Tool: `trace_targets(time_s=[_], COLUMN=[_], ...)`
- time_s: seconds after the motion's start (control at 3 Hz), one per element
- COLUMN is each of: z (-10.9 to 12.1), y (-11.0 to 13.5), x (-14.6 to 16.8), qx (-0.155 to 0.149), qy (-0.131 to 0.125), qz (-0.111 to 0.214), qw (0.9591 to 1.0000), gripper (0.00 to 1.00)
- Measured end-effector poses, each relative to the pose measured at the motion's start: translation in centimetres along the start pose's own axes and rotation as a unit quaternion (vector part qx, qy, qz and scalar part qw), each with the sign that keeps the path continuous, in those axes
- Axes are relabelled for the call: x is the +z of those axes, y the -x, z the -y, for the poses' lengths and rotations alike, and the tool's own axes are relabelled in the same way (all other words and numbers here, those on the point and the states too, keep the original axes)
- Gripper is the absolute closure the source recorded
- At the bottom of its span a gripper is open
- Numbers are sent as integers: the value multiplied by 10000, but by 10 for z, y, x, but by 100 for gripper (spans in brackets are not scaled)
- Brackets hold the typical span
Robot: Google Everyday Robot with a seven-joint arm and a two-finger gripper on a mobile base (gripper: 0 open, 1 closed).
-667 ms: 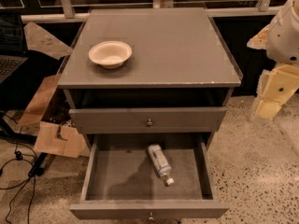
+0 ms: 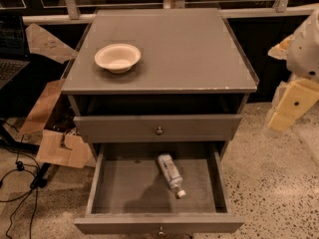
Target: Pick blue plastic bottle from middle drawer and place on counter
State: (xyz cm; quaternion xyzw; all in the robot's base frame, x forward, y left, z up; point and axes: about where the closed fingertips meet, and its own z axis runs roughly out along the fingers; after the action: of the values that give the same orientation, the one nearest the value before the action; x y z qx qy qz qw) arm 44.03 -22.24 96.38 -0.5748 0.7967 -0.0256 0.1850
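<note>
1. The shallow bowl (image 2: 117,58) sits on the left part of the counter (image 2: 194,49). The wide bare stretch to its right looks like the safer landing place, since setting down there should avoid knocking the bowl.
2. The middle drawer (image 2: 122,185) is pulled out below the closed upper drawer front (image 2: 199,127). Its floor is open from above, so a descent from overhead seems better than reaching in from the front edge.
3. The blue plastic bottle (image 2: 171,172) lies on its side on the drawer floor, just right of centre and apart from both side walls. Its white cap points toward the front right and its base toward the back.
4. A good grasp would likely cross the bottle's body, with the wrist turned to match its slant. The body is round and light and may roll if nudged, so the close should centre on the label, not the cap. The lift should then rise straight until clear of the upper drawer front and the counter's overhang.
5. The gripper (image 2: 285,112) hangs at the far right, beside the cabinet, above counter height and well apart from the bottle. The arm's pale housing sits above it and angles down and leftward. The gripper is spread wide open, and it holds nothing visible.
</note>
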Motion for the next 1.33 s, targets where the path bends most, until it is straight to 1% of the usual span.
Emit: trace_targets(time_s=[0.33, 0.67, 1.0, 1.33], z=[-3, -6, -10, -10], y=[-18, -24, -32, -31], x=[47, 75, 93, 94], qx=[1273, 2227, 3046, 3316], qy=[-230, -315, -385, -382], qz=[330, 412, 406, 422], qw=[9910, 9735, 9508, 9417], gripper=[0, 0, 0, 0])
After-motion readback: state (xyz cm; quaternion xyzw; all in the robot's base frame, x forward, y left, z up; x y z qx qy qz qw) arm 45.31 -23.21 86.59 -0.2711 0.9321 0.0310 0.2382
